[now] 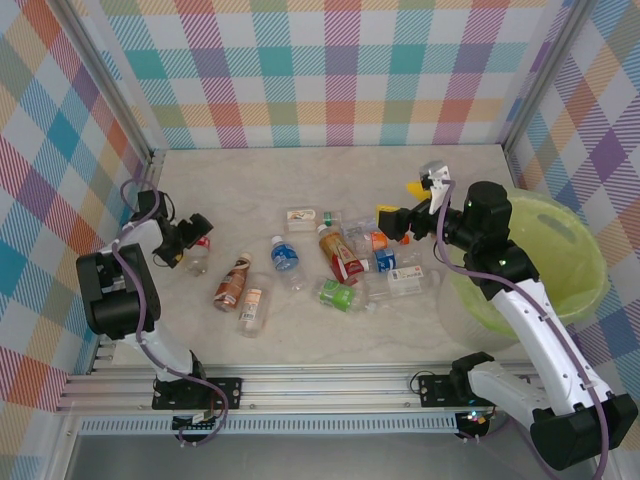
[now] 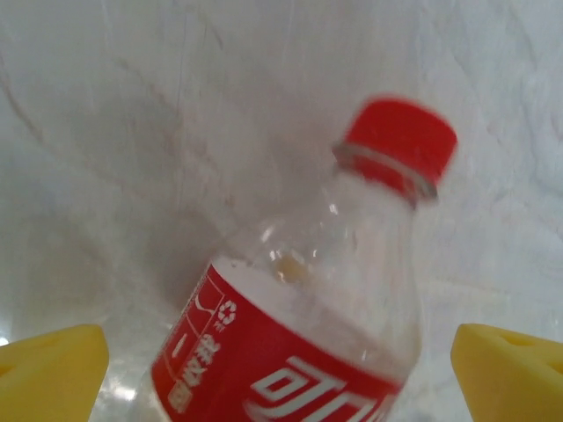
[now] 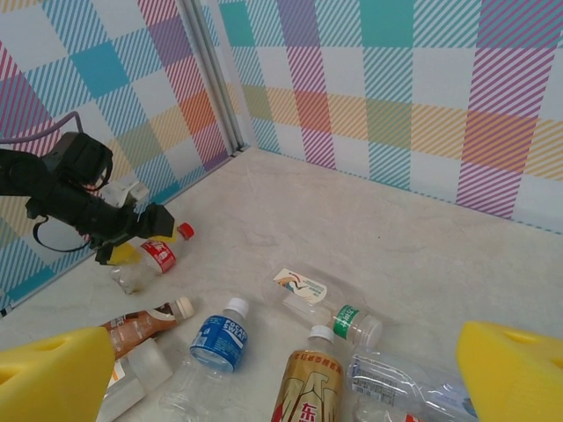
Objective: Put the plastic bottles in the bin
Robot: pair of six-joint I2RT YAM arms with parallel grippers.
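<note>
Two tools, one bin and at least eleven plastic bottles (image 1: 345, 268) are in sight. The bin (image 1: 575, 250) stands at the right edge of the counter (image 1: 230, 185), and the right arm reaches across its left side. Every bottle counted lies on the counter, left of the bin.

Four lie apart on the left. One red-capped bottle (image 1: 198, 255) is nearest the left wall. Next come one brown bottle (image 1: 232, 282), one pale-labelled bottle (image 1: 252, 305) just beside it on the near side, and one blue-labelled bottle (image 1: 285, 257) with a white cap.

Seven more crowd the middle. One white-labelled bottle (image 1: 303, 215) lies at the far side with one green-labelled bottle (image 3: 347, 321) against it. With them are one gold bottle (image 3: 308, 387), one green bottle (image 1: 337, 294) at the near side and one orange-capped bottle (image 1: 378, 241). Nearest the bin lie two more, one blue-banded bottle (image 1: 386, 262) and one rightmost bottle (image 1: 405, 279) with a white label. Clear plastic overlaps there, so the exact count cannot be told.

The left tool (image 2: 281, 382) is released. Its two yellow fingertips (image 2: 53, 369) stand wide apart with the red-capped bottle between them, touching neither. The right tool (image 3: 286, 374) is also released, its two yellow fingertips (image 3: 515, 369) spread wide. It is raised above the counter at the far right of the middle cluster.
</note>
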